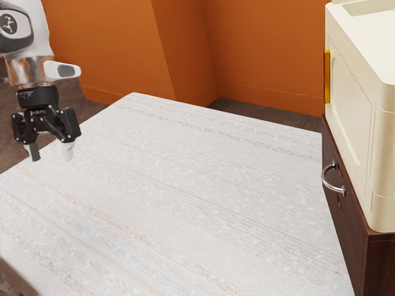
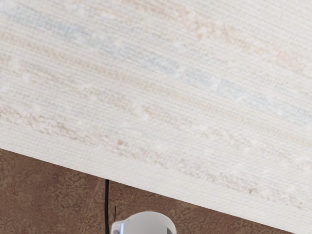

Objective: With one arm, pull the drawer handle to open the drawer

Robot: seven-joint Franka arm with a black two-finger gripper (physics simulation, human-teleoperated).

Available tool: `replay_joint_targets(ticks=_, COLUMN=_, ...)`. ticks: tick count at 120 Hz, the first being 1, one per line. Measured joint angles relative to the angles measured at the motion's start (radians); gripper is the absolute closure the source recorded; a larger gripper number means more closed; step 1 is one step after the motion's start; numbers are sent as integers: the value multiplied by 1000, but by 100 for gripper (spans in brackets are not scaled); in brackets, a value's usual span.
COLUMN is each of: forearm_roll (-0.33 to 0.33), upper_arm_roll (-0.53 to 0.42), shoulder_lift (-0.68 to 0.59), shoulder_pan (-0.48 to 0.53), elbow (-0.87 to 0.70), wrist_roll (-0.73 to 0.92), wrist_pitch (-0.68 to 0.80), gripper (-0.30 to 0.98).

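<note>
My gripper [image 1: 52, 153] hangs at the exterior view's far left, fingers pointing down and spread apart with nothing between them. Across the table at the exterior view's right stands a dark brown wooden cabinet [image 1: 347, 213]. Its drawer front carries a curved silver handle [image 1: 333, 185], a wide stretch of table away from my gripper. The drawer looks flush with the cabinet.
A pale striped cloth covers the table [image 1: 185, 197]. On top of the cabinet sits a large cream box-shaped object [image 1: 361, 111] with a yellow strip. Beyond the table's edge [image 2: 146, 184], the wrist view has brown floor [image 2: 53, 195], a black cable and a rounded white part.
</note>
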Motion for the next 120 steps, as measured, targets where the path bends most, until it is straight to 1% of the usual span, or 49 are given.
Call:
replay_joint_targets(ticks=11, forearm_roll=-3, upper_arm_roll=-1, shoulder_lift=0, shoulder_pan=-29, elbow=-7, wrist_roll=11, wrist_pitch=131, gripper=0)
replay_joint_targets(ticks=25, forearm_roll=-5, upper_arm_roll=-1, shoulder_lift=1, shoulder_pan=-44, elbow=-9, wrist_roll=24, wrist_pitch=231, gripper=0)
replay_joint_targets(ticks=32, forearm_roll=-8, upper_arm_roll=-1, shoulder_lift=-2, shoulder_pan=-40, elbow=-2, wrist_roll=30, wrist_pitch=264, gripper=0)
replay_joint_targets(ticks=41, forearm_roll=-13, upper_arm_roll=-4, shoulder_lift=-79, shoulder_pan=-31, elbow=60, wrist_roll=39, wrist_pitch=294, gripper=0)
replay_joint_targets(ticks=47, forearm_roll=-14, upper_arm_roll=-7, shoulder_lift=-105, shoulder_pan=-30, elbow=95, wrist_roll=45, wrist_pitch=309, gripper=0)
replay_joint_targets(ticks=53, forearm_roll=-29, upper_arm_roll=-2, shoulder_lift=-117, shoulder_pan=-36, elbow=84, wrist_roll=50, wrist_pitch=312, gripper=0)
replay_joint_targets(ticks=60, forearm_roll=-54, upper_arm_roll=-4, shoulder_lift=-112, shoulder_pan=-39, elbow=75, wrist_roll=68, wrist_pitch=312, gripper=0)
replay_joint_targets(ticks=71, forearm_roll=-51, upper_arm_roll=-9, shoulder_lift=-62, shoulder_pan=-56, elbow=64, wrist_roll=165, wrist_pitch=379, gripper=0)
replay_joint_targets(ticks=75, forearm_roll=-49, upper_arm_roll=-9, shoulder_lift=-42, shoulder_pan=-81, elbow=62, wrist_roll=213, wrist_pitch=412, gripper=0)
replay_joint_targets(ticks=79, forearm_roll=-47, upper_arm_roll=-9, shoulder_lift=-29, shoulder_pan=-127, elbow=60, wrist_roll=260, wrist_pitch=441, gripper=0)
replay_joint_targets(ticks=86, forearm_roll=-34, upper_arm_roll=-10, shoulder_lift=-11, shoulder_pan=-249, elbow=59, wrist_roll=342, wrist_pitch=482, gripper=0)
replay_joint_targets(ticks=91, forearm_roll=-11, upper_arm_roll=-10, shoulder_lift=1, shoulder_pan=-335, elbow=58, wrist_roll=398, wrist_pitch=509, gripper=0)
replay_joint_targets(ticks=98, forearm_roll=20, upper_arm_roll=-11, shoulder_lift=10, shoulder_pan=-424, elbow=58, wrist_roll=476, wrist_pitch=545, gripper=0)
replay_joint_targets(ticks=103, forearm_roll=36, upper_arm_roll=-11, shoulder_lift=12, shoulder_pan=-457, elbow=58, wrist_roll=529, wrist_pitch=565, gripper=0)
replay_joint_targets(ticks=110, forearm_roll=58, upper_arm_roll=-11, shoulder_lift=14, shoulder_pan=-473, elbow=35, wrist_roll=596, wrist_pitch=591, gripper=0)
replay_joint_targets(ticks=120, forearm_roll=96, upper_arm_roll=-10, shoulder_lift=13, shoulder_pan=-496, elbow=-56, wrist_roll=687, wrist_pitch=659, gripper=0)
